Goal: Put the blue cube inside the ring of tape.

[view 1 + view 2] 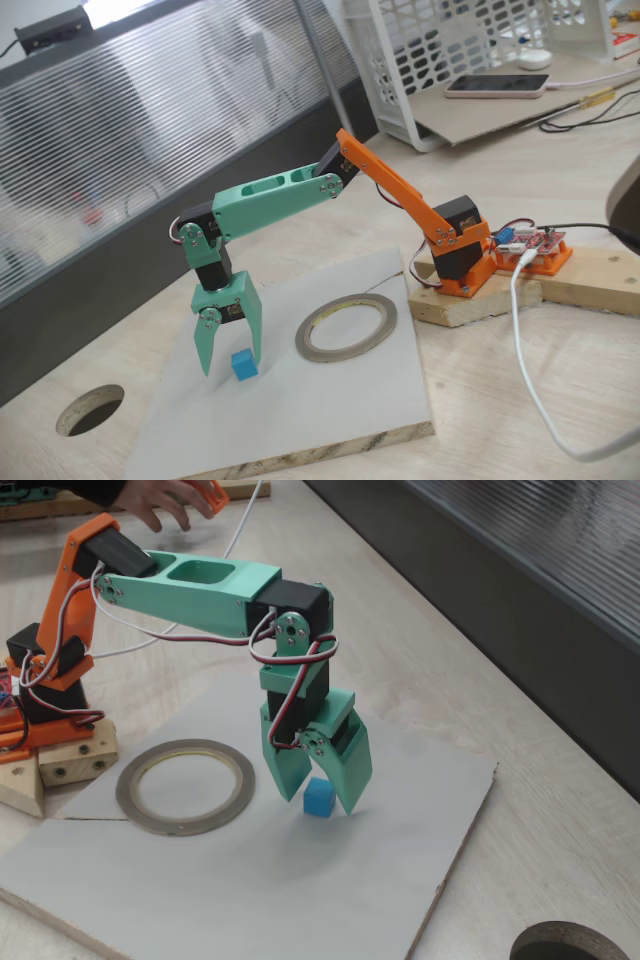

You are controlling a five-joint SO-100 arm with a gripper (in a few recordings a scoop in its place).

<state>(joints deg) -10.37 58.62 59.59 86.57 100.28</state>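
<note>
The blue cube (244, 365) (318, 797) rests on the white board (330, 410) (200, 900). My green gripper (232, 365) (315, 802) points straight down over it, open, with one finger on each side of the cube and the tips close to the board. In one fixed view the cube sits nearer the right finger (252, 330). The ring of tape (305, 340) (185, 827) lies flat on the same board, a short way from the cube towards the arm's orange base, with nothing inside it.
The arm's base is mounted on wooden blocks (470, 300) (70, 765) at the board's edge. A round hole (90, 408) (570, 942) is cut in the table beyond the board. A white cable (525, 370), a white basket (450, 50) and a phone (497, 86) are behind the base.
</note>
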